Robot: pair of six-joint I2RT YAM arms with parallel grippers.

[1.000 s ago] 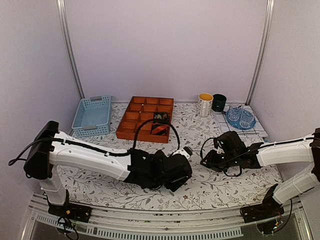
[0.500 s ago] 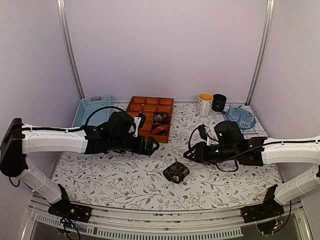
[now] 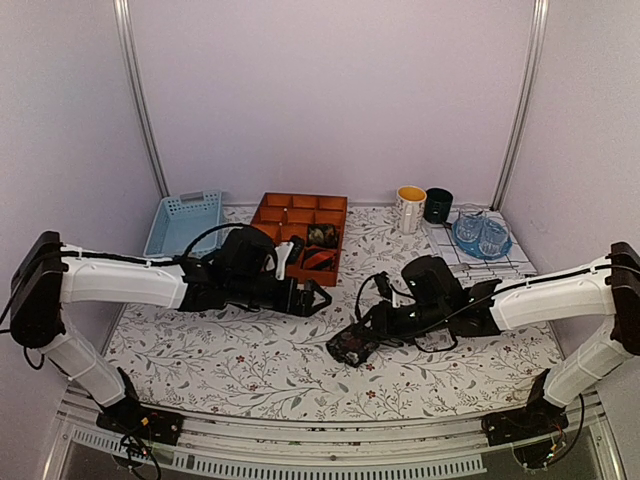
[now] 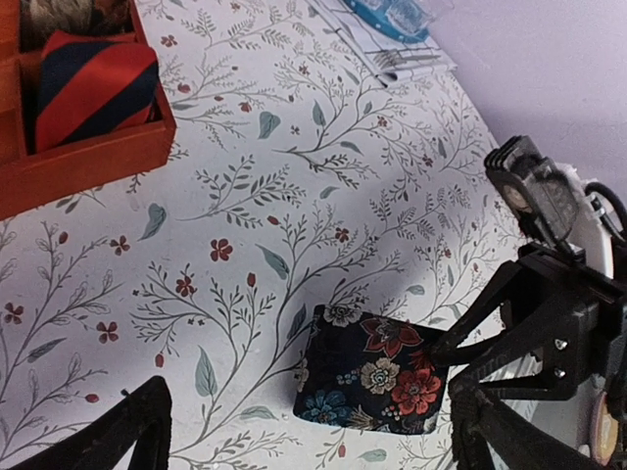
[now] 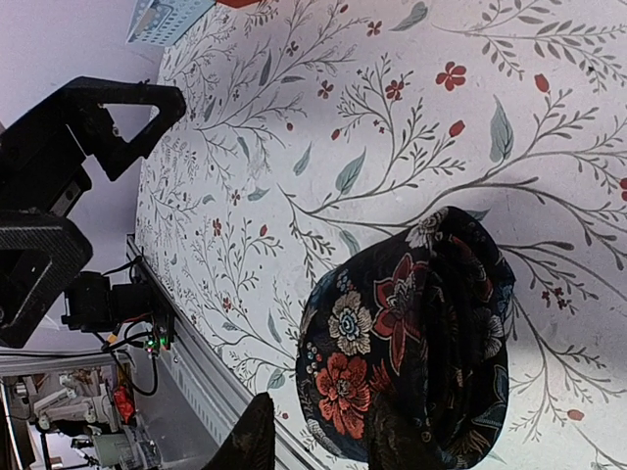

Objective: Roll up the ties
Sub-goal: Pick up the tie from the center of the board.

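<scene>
A rolled tie [image 3: 352, 346], dark with red and cream flowers, lies as a coil on the floral tablecloth in front of the arms. It also shows in the left wrist view [image 4: 367, 373] and the right wrist view [image 5: 411, 343]. My right gripper [image 3: 366, 327] [image 5: 328, 441] is open at the coil's right side, one finger outside the coil's edge and the other over its folds. My left gripper [image 3: 315, 298] [image 4: 313, 446] is open and empty, hovering left of and behind the coil. A red-and-black tie [image 3: 319, 259] [image 4: 93, 83] and another dark coil [image 3: 320, 235] sit in the orange tray [image 3: 275, 262].
A blue basket [image 3: 183, 232] stands at the back left. A cream mug [image 3: 410, 208], a dark mug [image 3: 438, 205] and a blue plate with glasses [image 3: 480, 233] on a checked towel stand at the back right. The right arm's fingers [image 4: 490, 338] reach into the left wrist view.
My left arm has lifted off the coil and drawn back left towards the tray, leaving the coil on the cloth. My right gripper has moved left to the coil.
</scene>
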